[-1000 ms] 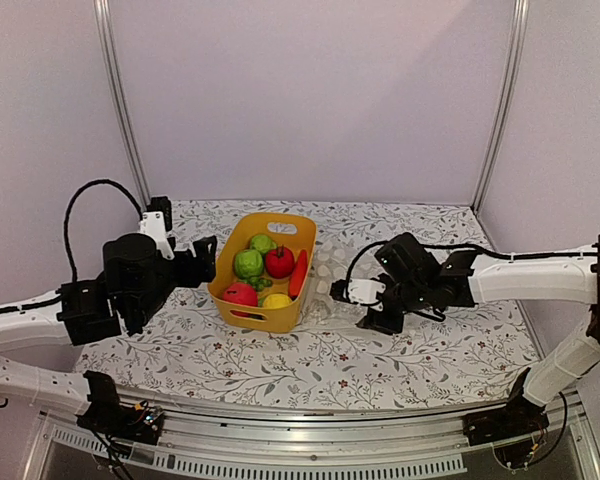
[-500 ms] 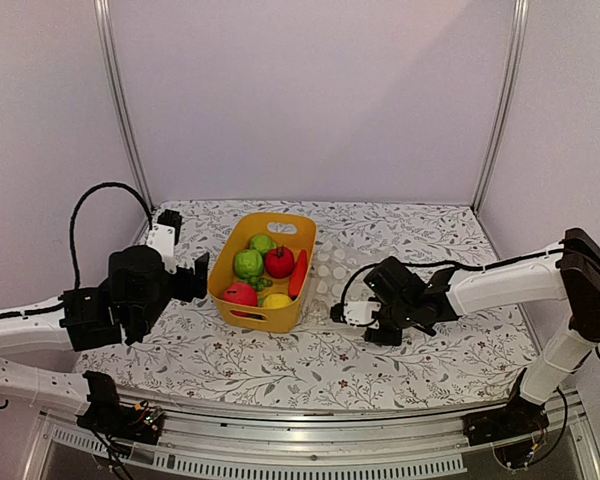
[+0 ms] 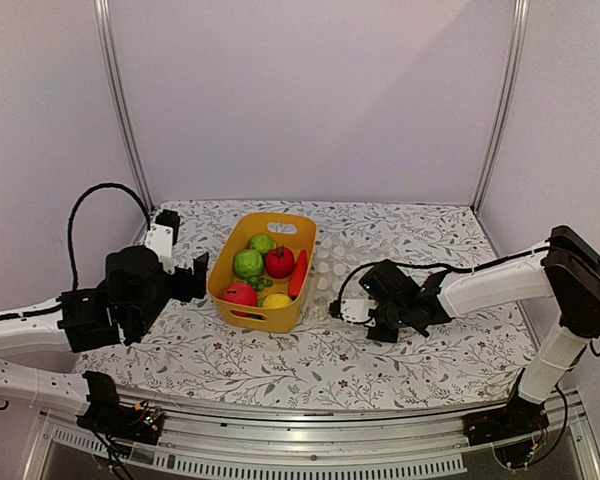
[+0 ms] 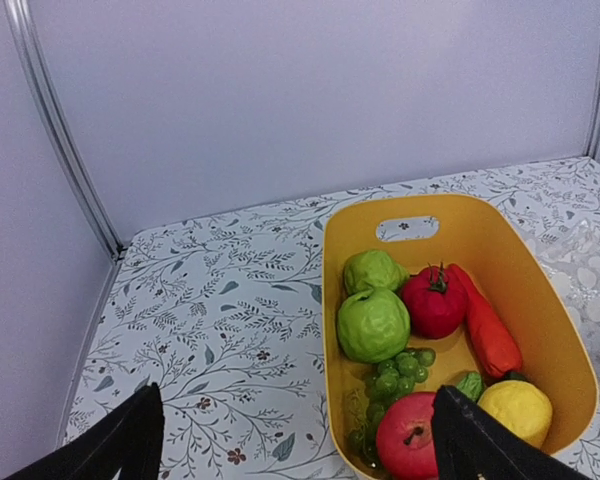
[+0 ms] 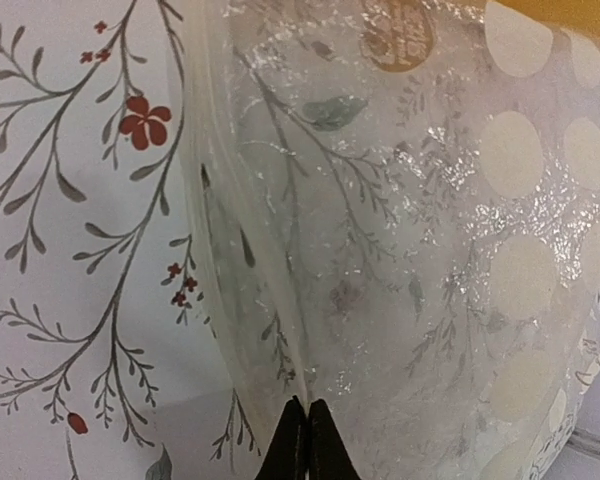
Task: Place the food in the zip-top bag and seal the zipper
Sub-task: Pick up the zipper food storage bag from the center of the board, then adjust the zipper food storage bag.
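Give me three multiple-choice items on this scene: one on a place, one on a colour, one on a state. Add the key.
1. Where does the zip-top bag lie relative to the yellow basket?
A) inside it
B) hung on the back wall
C) beside it on the table

2. What colour are the grapes?
A) purple
B) green
C) red

3. How is the left gripper?
A) open, empty
B) shut on an apple
C) shut on the basket's rim

Key:
1 C, the top view shows it flat on the table by the basket.
2 B, a green bunch lies in the basket.
3 A, its fingers stand wide apart with nothing between.
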You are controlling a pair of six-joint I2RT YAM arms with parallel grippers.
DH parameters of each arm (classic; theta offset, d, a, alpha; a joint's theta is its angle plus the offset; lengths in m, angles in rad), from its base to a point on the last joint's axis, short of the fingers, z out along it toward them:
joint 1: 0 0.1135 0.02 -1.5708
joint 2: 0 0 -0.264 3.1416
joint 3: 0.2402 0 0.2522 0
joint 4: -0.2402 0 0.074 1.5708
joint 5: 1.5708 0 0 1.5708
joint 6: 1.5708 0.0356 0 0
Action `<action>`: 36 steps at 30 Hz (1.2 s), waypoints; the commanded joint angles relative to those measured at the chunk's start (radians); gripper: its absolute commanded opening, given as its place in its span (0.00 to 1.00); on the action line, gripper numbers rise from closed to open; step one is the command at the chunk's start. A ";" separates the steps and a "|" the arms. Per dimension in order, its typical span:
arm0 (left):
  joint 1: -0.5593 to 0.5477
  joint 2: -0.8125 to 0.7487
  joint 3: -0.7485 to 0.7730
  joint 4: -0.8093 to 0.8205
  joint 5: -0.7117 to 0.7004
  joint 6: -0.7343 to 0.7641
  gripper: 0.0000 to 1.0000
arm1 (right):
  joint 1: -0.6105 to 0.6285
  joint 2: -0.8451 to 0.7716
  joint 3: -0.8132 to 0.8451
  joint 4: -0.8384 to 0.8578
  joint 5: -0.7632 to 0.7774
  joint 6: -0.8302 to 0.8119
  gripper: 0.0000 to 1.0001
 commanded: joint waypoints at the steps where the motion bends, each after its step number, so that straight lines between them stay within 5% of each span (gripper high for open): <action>1: 0.012 0.009 -0.009 0.025 0.017 -0.043 0.91 | -0.058 -0.013 0.054 0.030 0.038 0.036 0.00; 10: -0.010 0.212 0.143 0.119 0.196 -0.260 0.86 | -0.274 -0.233 0.221 -0.126 -0.178 0.161 0.00; 23: -0.125 0.830 0.676 0.268 0.351 -0.480 0.89 | -0.294 -0.296 0.235 -0.064 -0.285 0.322 0.00; 36: -0.093 1.025 0.842 0.215 0.368 -0.738 0.82 | -0.294 -0.314 0.227 -0.079 -0.329 0.366 0.00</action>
